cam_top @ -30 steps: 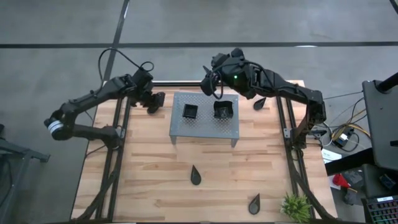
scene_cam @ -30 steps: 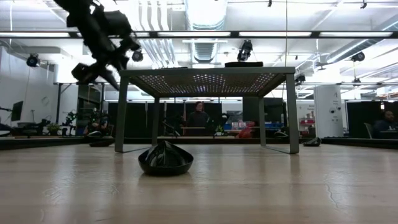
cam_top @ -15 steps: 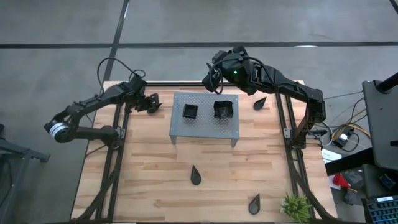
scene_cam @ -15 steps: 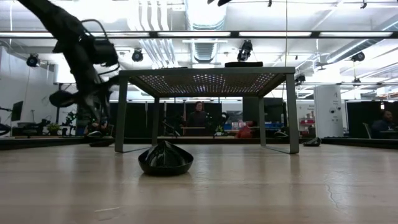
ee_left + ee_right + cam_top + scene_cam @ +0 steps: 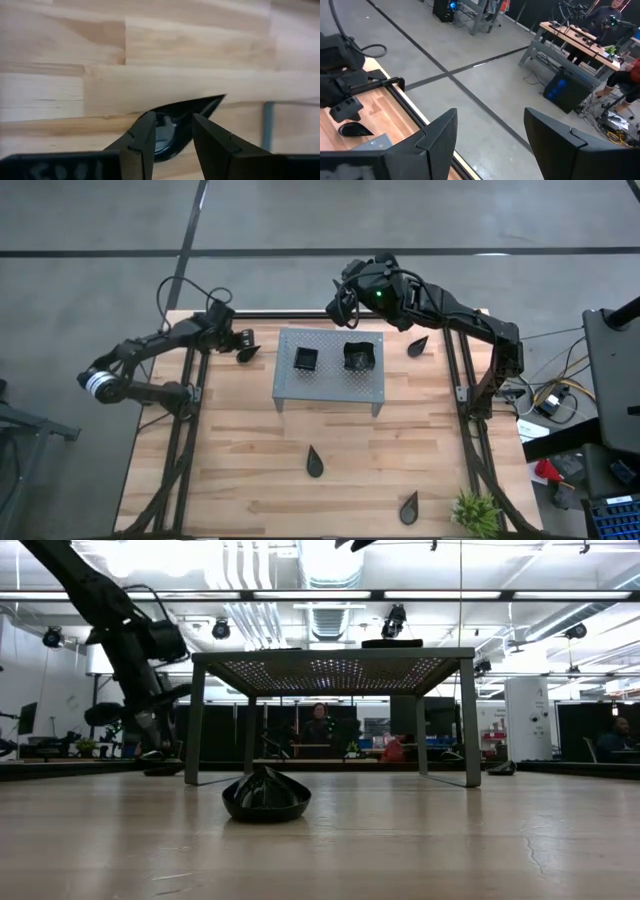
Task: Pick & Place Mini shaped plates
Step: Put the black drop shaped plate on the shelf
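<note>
One second on, left claw has dropped toward the tabletop, fingers parted above a teardrop plate, unclosed; grasp imminent. Right claw open, empty.

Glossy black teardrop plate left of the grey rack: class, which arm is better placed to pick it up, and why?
Left. The left gripper has its open jaws above that glossy black teardrop plate; the right gripper hangs beyond the grey perforated rack, empty.

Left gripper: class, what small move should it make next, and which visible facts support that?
Probably lower further. In the left wrist view the left gripper is open, its fingers above the teardrop plate lying on the table.
</note>
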You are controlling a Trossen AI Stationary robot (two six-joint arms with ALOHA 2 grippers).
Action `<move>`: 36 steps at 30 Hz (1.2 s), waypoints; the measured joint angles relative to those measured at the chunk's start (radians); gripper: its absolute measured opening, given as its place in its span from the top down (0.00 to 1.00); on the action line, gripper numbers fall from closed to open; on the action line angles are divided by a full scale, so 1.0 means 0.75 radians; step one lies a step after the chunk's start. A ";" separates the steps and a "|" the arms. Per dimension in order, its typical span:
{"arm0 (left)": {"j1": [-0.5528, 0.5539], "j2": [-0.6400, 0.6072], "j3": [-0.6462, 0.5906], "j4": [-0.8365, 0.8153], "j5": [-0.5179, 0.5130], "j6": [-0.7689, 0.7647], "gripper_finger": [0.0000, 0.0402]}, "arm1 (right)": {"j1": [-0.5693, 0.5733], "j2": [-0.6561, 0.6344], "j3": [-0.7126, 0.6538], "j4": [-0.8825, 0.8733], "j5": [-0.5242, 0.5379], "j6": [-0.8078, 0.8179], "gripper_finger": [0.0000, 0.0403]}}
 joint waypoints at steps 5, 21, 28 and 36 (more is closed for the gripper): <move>0.004 0.081 -0.001 0.002 0.013 0.145 0.70 | 0.000 0.000 0.000 0.000 0.000 0.001 0.44; 0.007 0.124 -0.001 0.041 -0.028 0.512 0.70 | -0.001 0.000 -0.001 -0.005 0.000 0.036 0.44; 0.004 0.141 -0.001 0.032 -0.010 0.545 0.70 | -0.004 0.000 -0.001 -0.002 0.000 0.067 0.44; 0.001 0.141 -0.001 0.028 -0.009 0.544 0.70 | -0.006 0.000 -0.001 0.002 0.000 0.071 0.44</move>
